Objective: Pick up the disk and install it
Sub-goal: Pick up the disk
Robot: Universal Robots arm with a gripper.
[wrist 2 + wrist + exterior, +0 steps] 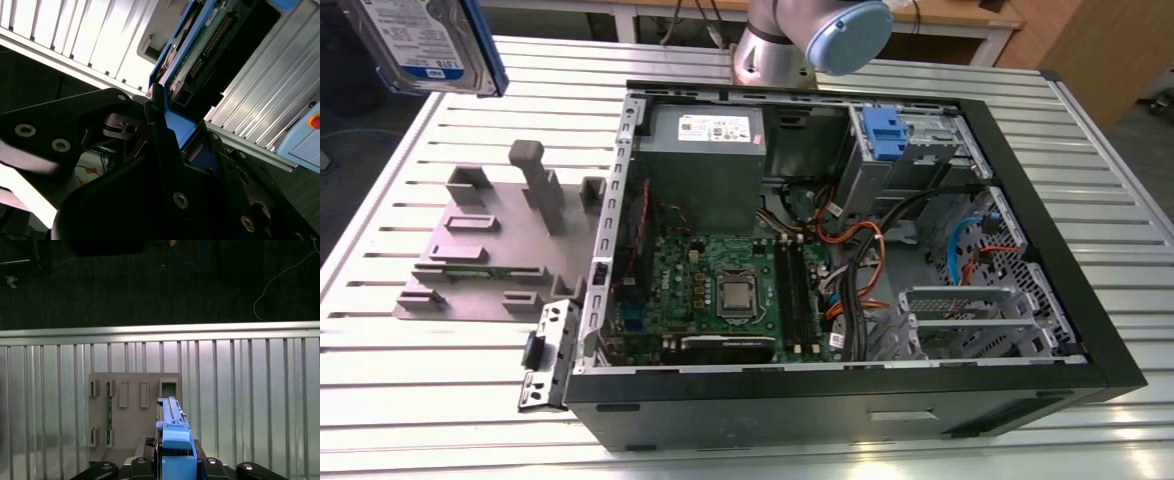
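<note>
Closest to the wrist cameras is the gripper (182, 122). Its black fingers (155, 112) are clamped on one end of the disk (172, 432), pressing the blue carrier from both sides. In the first wrist view the disk appears edge-on, raised above the slatted table (250, 390) and the grey holder (132, 405), and touches neither.

In the exterior view the disk is in the upper left corner of the frame, lifted high with its label facing the camera. It is well apart from the open case (827, 410), which lies on its side in the middle of the frame. The holder stands on the table at the exterior view's left, just beside the case, its posts upright. The arm (807, 40) rises behind the case at the top centre.

The disk looks like a stiff metal block, probably dense and heavy for its size. Its plastic carrier is smooth and likely to give a little under pressure. The second wrist view shows a bare circuit board and connector pins along one face. Those look fragile, so the carrier's side rails seem the safe place to grip. With only one end held, the free end could sag or twist, and a knock would likely do it harm.
</note>
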